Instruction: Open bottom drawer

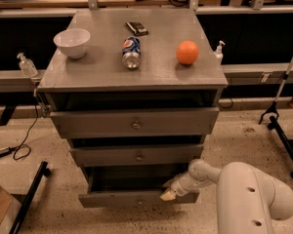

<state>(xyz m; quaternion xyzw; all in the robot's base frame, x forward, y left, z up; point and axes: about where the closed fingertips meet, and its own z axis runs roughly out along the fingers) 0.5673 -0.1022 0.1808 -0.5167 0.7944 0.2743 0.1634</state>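
The bottom drawer (122, 199) already stands partly out, my gripper (168, 195) at its front's upper right edge, open or closed I cannot tell; more pulling remains, I judge.

I cannot read any words or numbers here. The can (131, 51) lying on the grey cabinet top (102, 69) is blue. It has a round red, white and blue sign on its side, but the letters are too small for me to tell. The small dark thing (136, 28) behind it is too small to read as well. My gripper (168, 195) is down low, at the right end of the bottom drawer (127, 199), by its top edge.
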